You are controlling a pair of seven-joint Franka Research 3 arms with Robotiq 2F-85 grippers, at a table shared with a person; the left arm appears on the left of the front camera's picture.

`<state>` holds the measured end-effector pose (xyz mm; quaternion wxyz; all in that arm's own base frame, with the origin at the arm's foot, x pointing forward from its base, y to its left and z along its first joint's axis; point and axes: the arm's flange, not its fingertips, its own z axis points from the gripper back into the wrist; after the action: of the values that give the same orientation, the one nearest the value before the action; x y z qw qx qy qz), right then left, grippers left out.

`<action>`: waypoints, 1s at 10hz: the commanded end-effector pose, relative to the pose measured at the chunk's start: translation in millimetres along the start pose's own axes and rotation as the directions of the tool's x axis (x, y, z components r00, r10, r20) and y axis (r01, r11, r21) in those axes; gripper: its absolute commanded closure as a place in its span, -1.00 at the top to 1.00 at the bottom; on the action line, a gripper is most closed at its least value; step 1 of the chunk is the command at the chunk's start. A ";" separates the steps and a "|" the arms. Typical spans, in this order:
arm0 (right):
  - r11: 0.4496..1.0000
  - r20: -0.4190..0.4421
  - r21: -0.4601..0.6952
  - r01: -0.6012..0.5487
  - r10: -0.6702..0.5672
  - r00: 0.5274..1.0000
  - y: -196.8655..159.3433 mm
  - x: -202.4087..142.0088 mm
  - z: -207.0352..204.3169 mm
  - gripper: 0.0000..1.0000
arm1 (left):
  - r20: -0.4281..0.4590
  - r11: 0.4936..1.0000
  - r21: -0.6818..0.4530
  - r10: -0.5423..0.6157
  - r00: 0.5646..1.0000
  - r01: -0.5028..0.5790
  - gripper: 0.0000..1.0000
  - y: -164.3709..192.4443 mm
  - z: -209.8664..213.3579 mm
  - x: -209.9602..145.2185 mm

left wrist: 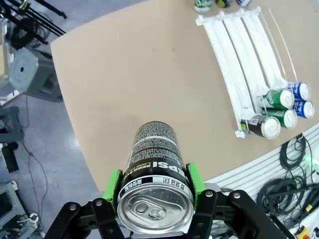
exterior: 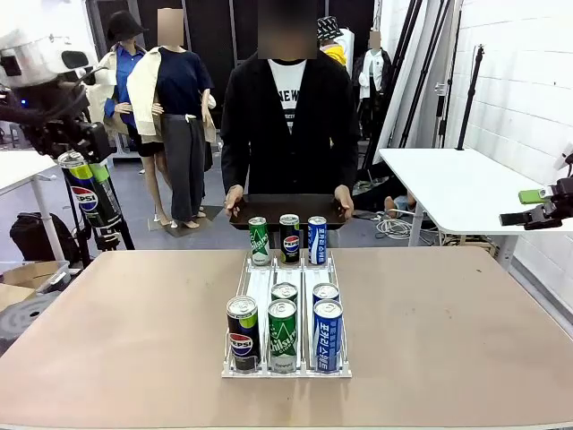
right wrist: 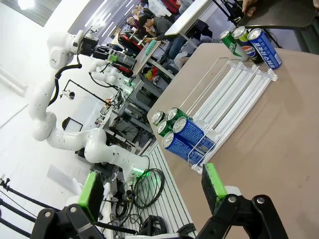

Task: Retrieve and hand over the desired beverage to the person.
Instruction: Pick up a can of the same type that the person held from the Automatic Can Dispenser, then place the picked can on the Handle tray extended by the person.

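My left gripper [exterior: 83, 170] is raised beyond the table's left edge, shut on a black Pepsi can [exterior: 90, 197]. In the left wrist view the Pepsi can [left wrist: 153, 159] sits between the green pads [left wrist: 113, 185], with the table and rack far below. The person [exterior: 286, 107] stands at the far side with both hands on a dark tray [exterior: 286, 204]. My right gripper [exterior: 535, 208] hangs open and empty off the table's right side. Its green pads [right wrist: 214, 180] stand wide apart in the right wrist view.
A white three-lane rack [exterior: 261, 285] lies mid-table. Green, Pepsi and blue cans [exterior: 289, 237] stand at its far end, and several more cans [exterior: 282, 333] crowd its near end. A white side table [exterior: 457, 179] stands at the right.
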<state>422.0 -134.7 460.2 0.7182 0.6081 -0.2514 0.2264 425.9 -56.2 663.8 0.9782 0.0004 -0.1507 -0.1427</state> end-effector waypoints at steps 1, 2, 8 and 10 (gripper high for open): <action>1.000 0.005 0.008 -0.012 0.012 1.000 0.7 -1.1 -1.6 1.00 | 0.028 1.000 0.010 -0.009 1.000 0.008 -1.00 8.2 -3.2 -8.8; 1.000 0.005 0.008 -0.012 0.012 1.000 0.7 -1.1 -1.6 1.00 | 0.020 1.000 0.002 -0.011 1.000 0.011 -1.00 10.8 -5.6 -9.0; 1.000 0.005 0.008 -0.012 0.012 1.000 0.7 -1.1 -1.6 1.00 | -0.004 1.000 0.000 0.013 1.000 -0.013 -1.00 8.9 -11.7 -4.4; 1.000 0.005 0.008 -0.012 0.012 1.000 0.7 -1.1 -1.6 1.00 | -0.004 1.000 0.000 0.013 1.000 -0.013 -1.00 8.9 -11.7 -4.4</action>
<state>422.0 -134.7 460.2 0.7182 0.6081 -0.2514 0.2264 429.3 -48.6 647.8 0.9801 -0.0011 -0.1433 -0.1374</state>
